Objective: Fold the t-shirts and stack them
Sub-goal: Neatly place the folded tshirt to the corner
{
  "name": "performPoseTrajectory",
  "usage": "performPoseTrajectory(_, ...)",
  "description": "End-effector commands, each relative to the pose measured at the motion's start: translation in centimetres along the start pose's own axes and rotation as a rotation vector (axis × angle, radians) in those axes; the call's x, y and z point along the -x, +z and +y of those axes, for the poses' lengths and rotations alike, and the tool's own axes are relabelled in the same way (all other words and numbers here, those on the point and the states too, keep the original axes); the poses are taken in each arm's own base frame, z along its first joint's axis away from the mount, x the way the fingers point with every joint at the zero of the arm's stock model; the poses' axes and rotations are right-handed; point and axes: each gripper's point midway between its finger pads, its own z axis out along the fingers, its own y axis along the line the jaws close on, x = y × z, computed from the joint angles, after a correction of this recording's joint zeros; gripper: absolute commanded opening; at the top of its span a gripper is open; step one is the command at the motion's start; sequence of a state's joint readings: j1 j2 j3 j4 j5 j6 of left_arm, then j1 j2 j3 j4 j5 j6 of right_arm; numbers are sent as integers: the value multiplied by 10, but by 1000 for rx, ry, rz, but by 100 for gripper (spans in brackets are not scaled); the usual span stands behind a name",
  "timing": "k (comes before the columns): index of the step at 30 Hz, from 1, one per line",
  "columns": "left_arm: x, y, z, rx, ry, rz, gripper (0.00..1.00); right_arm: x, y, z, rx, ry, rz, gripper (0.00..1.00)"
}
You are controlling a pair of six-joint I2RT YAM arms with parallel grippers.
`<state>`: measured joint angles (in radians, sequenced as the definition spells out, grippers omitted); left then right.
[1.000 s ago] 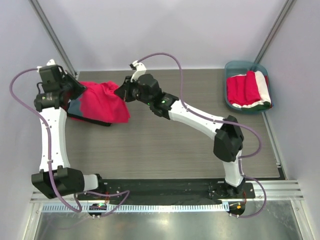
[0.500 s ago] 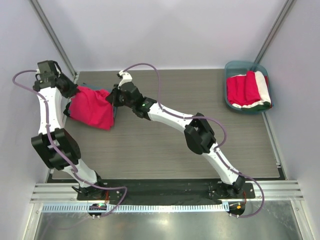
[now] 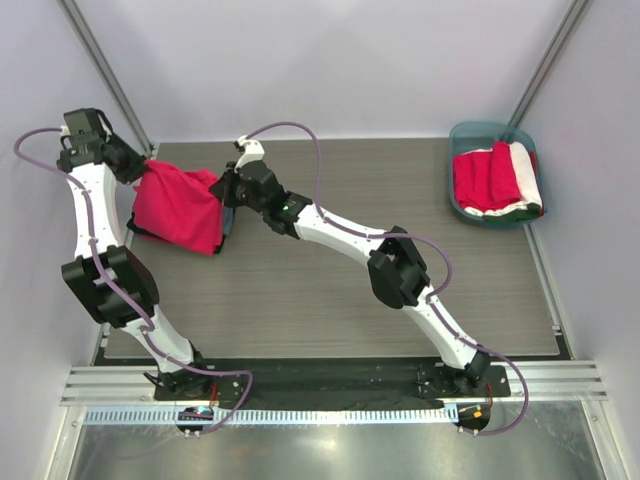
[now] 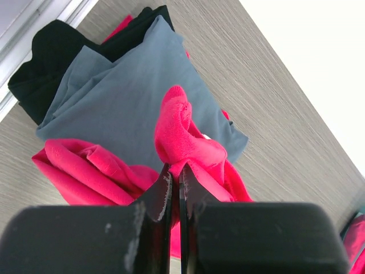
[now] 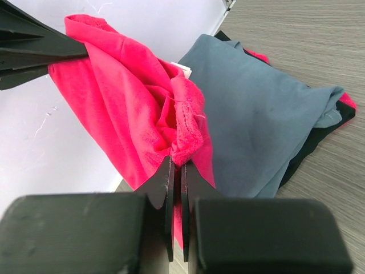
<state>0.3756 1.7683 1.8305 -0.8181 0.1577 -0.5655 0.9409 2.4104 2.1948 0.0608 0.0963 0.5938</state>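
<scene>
A folded crimson-red t-shirt (image 3: pixel 178 206) hangs between both grippers above the stack at the table's far left. My left gripper (image 3: pixel 140 168) is shut on one corner of it (image 4: pixel 182 142). My right gripper (image 3: pixel 218 188) is shut on the other corner (image 5: pixel 185 134). Below lies a folded slate blue-grey t-shirt (image 4: pixel 120 97), also seen in the right wrist view (image 5: pixel 268 120), on top of a black garment (image 4: pixel 45 54) with a red edge showing under it. The left gripper's fingers (image 5: pixel 28 54) show at the upper left of the right wrist view.
A teal plastic tub (image 3: pixel 462 135) at the far right corner holds red and white shirts (image 3: pixel 495 180). The grey wood-grain table (image 3: pixel 330 290) ends at a side wall and metal rail on the left (image 3: pixel 105 75). The right arm stretches diagonally over the table (image 3: pixel 400 270).
Both grippers moved left and down with the red shirt. It already hung folded between them a second ago and is now lower over the stack. The left arm has reached further back.
</scene>
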Motion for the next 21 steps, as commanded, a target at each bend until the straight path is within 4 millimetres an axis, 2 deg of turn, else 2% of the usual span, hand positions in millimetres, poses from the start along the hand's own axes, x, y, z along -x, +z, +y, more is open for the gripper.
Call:
performPoseTrajectory(1,25,-13,-10,-29,8,-77,0,66,-15,42,66,-11,-149,1)
performPoseTrajectory(8,22,12,-8,-26,-18,-33,0,64,-1,33,48,-18,-148,1)
performPoseTrajectory(12,27,20,-7,-20,-25,-40,0,64,8,19,27,-3,-164,2)
performPoseTrajectory(14,27,29,-6,-17,-30,-28,0,58,15,5,17,11,-153,3)
performPoseTrajectory(16,27,32,-8,-20,-25,-10,0,53,17,2,26,20,-140,2)
performPoseTrajectory(18,28,29,-10,-26,-21,-11,0,47,17,-1,24,15,-134,2)
performPoseTrajectory(21,32,18,-15,-42,-17,-29,0,53,12,2,26,15,-149,2)
